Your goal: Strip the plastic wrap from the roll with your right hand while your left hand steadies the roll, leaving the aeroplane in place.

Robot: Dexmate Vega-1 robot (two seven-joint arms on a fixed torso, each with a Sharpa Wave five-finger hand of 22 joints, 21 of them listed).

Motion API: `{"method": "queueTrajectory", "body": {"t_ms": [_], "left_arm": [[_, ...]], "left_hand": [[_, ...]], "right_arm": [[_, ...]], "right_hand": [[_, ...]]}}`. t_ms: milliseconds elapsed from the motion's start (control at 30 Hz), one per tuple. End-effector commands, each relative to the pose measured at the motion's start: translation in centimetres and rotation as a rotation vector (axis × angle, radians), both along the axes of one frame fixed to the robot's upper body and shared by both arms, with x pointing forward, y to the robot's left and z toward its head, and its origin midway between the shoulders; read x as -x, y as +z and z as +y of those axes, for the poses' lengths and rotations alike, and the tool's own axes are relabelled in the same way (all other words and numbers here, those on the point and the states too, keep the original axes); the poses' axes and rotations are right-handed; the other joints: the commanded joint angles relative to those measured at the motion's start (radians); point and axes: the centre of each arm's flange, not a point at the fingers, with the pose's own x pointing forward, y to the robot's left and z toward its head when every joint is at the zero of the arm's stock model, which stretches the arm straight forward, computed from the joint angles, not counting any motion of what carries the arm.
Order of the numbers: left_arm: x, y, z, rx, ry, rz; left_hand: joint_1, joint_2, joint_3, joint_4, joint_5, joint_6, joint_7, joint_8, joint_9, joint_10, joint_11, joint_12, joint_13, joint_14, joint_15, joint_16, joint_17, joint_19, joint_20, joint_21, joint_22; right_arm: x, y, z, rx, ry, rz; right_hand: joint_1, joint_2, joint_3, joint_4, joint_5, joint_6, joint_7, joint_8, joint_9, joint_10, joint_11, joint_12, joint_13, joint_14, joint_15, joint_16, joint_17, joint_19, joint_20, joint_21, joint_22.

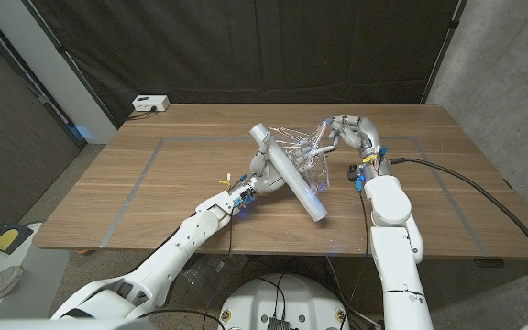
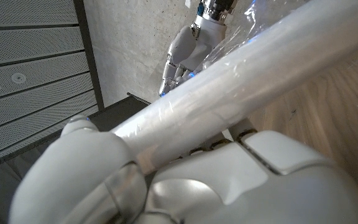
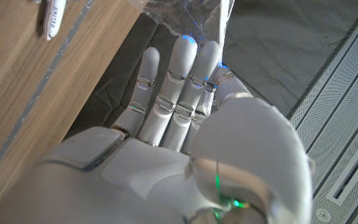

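Wrap (image 1: 305,147) is partly off, stretched from the roll (image 1: 291,172) mid-table to the right hand (image 1: 351,131), fingers pinching the film; left hand (image 1: 262,174) clenches the roll; most stripping remains; aeroplane (image 3: 53,17) lies apart.

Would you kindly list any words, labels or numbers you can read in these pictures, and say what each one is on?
"UNITED": on the small white aeroplane lying on the wooden table, read in the right wrist view.
In the head view, the aeroplane is too small to read.
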Motion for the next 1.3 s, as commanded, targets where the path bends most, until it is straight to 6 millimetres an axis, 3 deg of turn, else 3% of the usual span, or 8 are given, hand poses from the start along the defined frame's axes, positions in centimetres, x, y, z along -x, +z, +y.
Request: {"method": "queueTrajectory", "body": {"t_ms": [33, 267, 433, 600, 700, 900, 1167, 1300], "left_arm": [[-0.6, -0.9, 0.0, 0.014, -0.033, -0.001], [-0.6, -0.8, -0.6, 0.032, -0.137, -0.057], [-0.6, -0.9, -1.2, 0.046, -0.206, -0.069], [-0.6, -1.3, -1.9, 0.058, -0.25, -0.054], [-0.7, -1.8, -2.2, 0.062, -0.276, -0.036], [-0.8, -2.4, -2.4, 0.089, -0.271, -0.004], [0.4, -4.1, -1.7, 0.141, -0.009, 0.227], [0.4, -4.3, -1.3, 0.157, 0.075, 0.25]], "left_hand": [[-0.012, -0.003, -0.016, 0.001, 0.008, -0.034, -0.002, -0.016, 0.002, -0.041, -0.003, -0.016, -0.001, -0.048, 0.01, -0.001, -0.007, -0.014, 0.016, -0.018, 0.003], [-0.037, -0.01, -0.072, -0.011, 0.026, -0.191, -0.024, -0.079, -0.009, -0.187, 0.031, -0.101, -0.027, -0.222, 0.064, 0.005, -0.051, -0.095, 0.087, -0.102, 0.001], [-0.047, -0.002, -0.106, -0.015, 0.041, -0.307, -0.036, -0.1, -0.022, -0.288, 0.046, -0.174, -0.052, -0.323, 0.089, 0.008, -0.084, -0.152, 0.129, -0.166, -0.001], [-0.051, 0.002, -0.121, -0.016, 0.048, -0.368, -0.037, -0.104, -0.028, -0.323, 0.051, -0.201, -0.064, -0.363, 0.097, 0.008, -0.097, -0.175, 0.133, -0.196, -0.002], [-0.063, 0.013, -0.133, -0.012, 0.052, -0.418, -0.066, -0.104, -0.033, -0.356, 0.044, -0.221, -0.073, -0.402, 0.112, 0.008, -0.105, -0.203, 0.135, -0.226, -0.001], [-0.075, 0.021, -0.143, -0.008, 0.054, -0.45, -0.087, -0.102, -0.037, -0.371, 0.031, -0.229, -0.078, -0.431, 0.108, 0.008, -0.108, -0.234, 0.136, -0.253, -0.001], [-0.076, 0.04, -0.15, -0.01, 0.058, -0.463, -0.087, -0.086, -0.041, -0.393, 0.017, -0.234, -0.081, -0.492, 0.085, 0.007, -0.111, -0.285, 0.135, -0.297, 0.002], [-0.053, 0.058, -0.155, -0.023, 0.064, -0.535, -0.093, -0.096, -0.046, -0.479, 0.022, -0.253, -0.082, -0.582, 0.095, 0.002, -0.113, -0.35, 0.135, -0.349, 0.004]], "right_arm": [[-0.1, 1.1, 0.0, -0.018, -0.054, -0.011], [-0.3, 1.5, 0.3, -0.014, -0.062, -0.009], [-0.3, 1.9, 0.5, -0.011, -0.068, -0.009], [-0.3, 2.4, 0.7, -0.009, -0.079, -0.007], [-0.3, 2.8, 0.7, -0.008, -0.091, -0.005], [-0.3, 3.9, 0.6, -0.006, -0.119, -0.01], [-0.3, 5.2, 0.6, 0.006, -0.149, -0.022], [-0.4, 5.4, 0.4, 0.0, -0.152, -0.03]], "right_hand": [[0.0, -0.009, 0.008, 0.004, 0.01, 0.039, 0.042, 0.007, 0.006, 0.012, 0.001, 0.008, 0.001, 0.002, -0.019, 0.002, 0.006, -0.006, -0.062, 0.012, -0.003], [-0.003, -0.012, 0.013, 0.005, 0.015, 0.04, 0.042, 0.006, 0.012, 0.01, 0.001, 0.01, 0.01, 0.004, -0.019, 0.0, 0.012, -0.01, -0.063, 0.021, -0.013], [-0.005, -0.014, 0.015, 0.006, 0.018, 0.04, 0.041, 0.005, 0.014, 0.012, 0.002, 0.008, 0.007, 0.007, -0.019, 0.0, 0.018, -0.011, -0.063, 0.027, -0.019], [-0.008, -0.015, 0.018, 0.007, 0.02, 0.04, 0.042, 0.002, 0.016, 0.012, -0.001, 0.009, 0.011, 0.007, -0.02, -0.004, 0.019, -0.014, -0.064, 0.034, -0.027], [-0.009, -0.016, 0.02, 0.006, 0.022, 0.043, 0.041, 0.001, 0.015, 0.012, -0.001, 0.009, 0.011, 0.005, -0.02, -0.007, 0.019, -0.016, -0.063, 0.038, -0.031], [-0.01, -0.019, 0.024, 0.005, 0.025, 0.045, 0.042, -0.002, 0.017, 0.013, 0.001, 0.009, 0.013, 0.007, -0.02, -0.009, 0.023, -0.019, -0.064, 0.046, -0.04], [-0.014, -0.022, 0.03, 0.006, 0.029, 0.048, 0.044, -0.005, 0.021, 0.014, 0.001, 0.007, 0.015, 0.007, -0.02, -0.015, 0.026, -0.021, -0.064, 0.057, -0.055], [-0.016, -0.025, 0.034, 0.006, 0.03, 0.049, 0.042, -0.007, 0.022, 0.013, 0.003, 0.007, 0.018, 0.012, -0.02, -0.015, 0.032, -0.024, -0.064, 0.064, -0.064]]}}
